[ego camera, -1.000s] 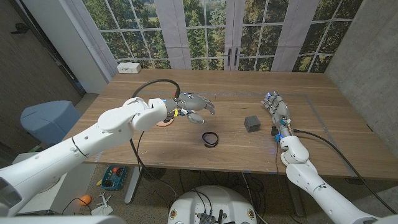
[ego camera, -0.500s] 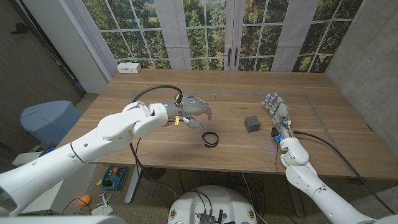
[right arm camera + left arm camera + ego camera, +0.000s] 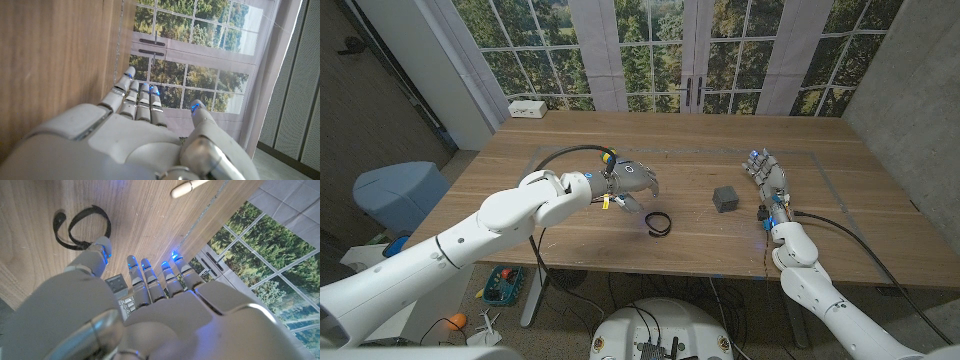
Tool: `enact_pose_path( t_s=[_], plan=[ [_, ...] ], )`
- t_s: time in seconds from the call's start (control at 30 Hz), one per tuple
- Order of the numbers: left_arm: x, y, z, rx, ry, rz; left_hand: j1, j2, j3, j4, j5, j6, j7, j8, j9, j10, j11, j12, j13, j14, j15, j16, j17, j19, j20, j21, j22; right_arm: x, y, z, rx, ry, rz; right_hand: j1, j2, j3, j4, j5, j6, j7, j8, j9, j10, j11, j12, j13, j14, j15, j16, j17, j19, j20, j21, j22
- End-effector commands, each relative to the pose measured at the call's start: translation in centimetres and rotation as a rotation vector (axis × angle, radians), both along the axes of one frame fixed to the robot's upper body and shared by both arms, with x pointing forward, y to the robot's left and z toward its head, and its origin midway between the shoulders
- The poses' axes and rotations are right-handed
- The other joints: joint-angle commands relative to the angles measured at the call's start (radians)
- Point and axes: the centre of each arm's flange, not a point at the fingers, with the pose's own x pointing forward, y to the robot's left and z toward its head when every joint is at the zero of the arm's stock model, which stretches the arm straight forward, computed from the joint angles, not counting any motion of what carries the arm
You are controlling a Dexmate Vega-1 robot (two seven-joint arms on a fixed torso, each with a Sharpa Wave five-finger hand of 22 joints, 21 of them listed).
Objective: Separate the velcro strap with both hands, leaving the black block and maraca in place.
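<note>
The velcro strap (image 3: 658, 223) is lying on the desk (image 3: 700, 250) near its front edge, curled into a black loop with a loose tail. In the left wrist view the strap (image 3: 80, 227) is showing that tail doubled back alongside the ring; the loop is lying flat, so no clear long axis can be given.

The left hand (image 3: 632, 180) is hovering just behind and to the robot's left of the strap, apart from it, fingers spread and curved downward, holding nothing. In the left wrist view its fingers (image 3: 145, 275) are reaching out over the wood with the thumb tip nearest the loop, not touching it.

The right hand (image 3: 767, 175) is standing on its edge well to the robot's right, fingers straight and close together, gripping nothing. In the right wrist view the right hand (image 3: 135, 125) is showing its fingers extended beside the desk surface.

The black block (image 3: 725, 198) is sitting between the strap and the right hand, apart from both. A pale handle end, seemingly the maraca (image 3: 187, 187), is lying beyond the left fingertips. A white box (image 3: 528, 108) is resting at the far left corner.
</note>
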Motion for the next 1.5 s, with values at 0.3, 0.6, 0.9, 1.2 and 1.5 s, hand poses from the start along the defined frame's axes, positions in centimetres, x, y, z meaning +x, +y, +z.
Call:
enact_pose_path(
  t_s=[0.3,0.6,0.9,1.2,1.5],
  plan=[
    [1.0,0.0,-1.8,0.039,0.029,-0.005,0.051,-0.002,-0.019,0.000,0.000,0.042,-0.009,0.015,0.003,0.059,-0.036,0.002,0.004,0.020,-0.085,0.004,0.003,0.025,-0.010,-0.004,0.003,0.1,-0.5,0.0,0.001,0.007,-0.008,-0.002,0.009,-0.007,-0.002,0.000,0.008,0.002,0.004,0.005,0.008,0.003,0.003,0.002,0.007,0.000,0.008,-0.002,0.006,0.001,-0.006,0.005],
    [1.1,0.2,-2.7,0.052,0.029,-0.021,0.075,-0.001,-0.028,0.000,0.001,0.061,-0.010,0.020,0.003,0.084,-0.041,0.001,0.004,0.029,-0.093,0.006,0.002,0.036,-0.013,-0.005,0.003,-0.1,-0.4,-0.2,0.007,0.004,-0.014,-0.004,0.010,-0.008,-0.003,0.000,0.008,0.002,0.003,0.005,0.008,0.001,0.002,0.002,0.006,0.000,0.007,-0.003,0.007,0.000,-0.010,0.005],
    [1.6,0.4,-3.5,0.053,0.015,-0.027,0.105,0.001,-0.039,0.000,0.002,0.080,-0.025,0.023,0.003,0.102,-0.047,-0.005,0.005,0.047,-0.106,0.010,0.002,0.059,-0.018,0.000,0.004,-0.2,-0.2,-0.5,0.010,0.001,-0.013,-0.005,0.011,-0.009,-0.004,0.000,0.009,0.001,0.003,0.005,0.007,0.002,0.002,0.002,0.005,-0.001,0.007,-0.004,0.008,0.000,-0.013,0.006],
    [2.2,0.5,-4.5,0.098,-0.010,-0.038,0.143,0.015,-0.042,0.000,0.004,0.095,-0.041,0.025,0.004,0.118,-0.054,-0.010,0.006,0.055,-0.113,0.010,0.002,0.077,-0.023,0.002,0.004,-0.5,-0.2,-0.6,0.010,-0.001,-0.016,-0.007,0.011,-0.010,-0.005,0.000,0.010,0.001,0.002,0.005,0.006,0.002,0.000,0.002,0.006,0.002,0.007,-0.004,0.009,0.001,-0.015,0.006],
    [3.1,0.7,-5.2,0.113,-0.022,-0.047,0.169,0.022,-0.047,0.000,0.005,0.107,-0.044,0.026,0.004,0.130,-0.054,-0.013,0.006,0.063,-0.121,0.010,0.002,0.092,-0.027,0.005,0.005,-0.6,-0.2,-0.9,0.014,-0.002,-0.022,-0.009,0.011,-0.011,-0.005,0.000,0.011,0.001,0.002,0.005,0.009,0.005,0.001,0.002,0.006,0.003,0.007,-0.005,0.011,0.002,-0.018,0.006]
  ],
)
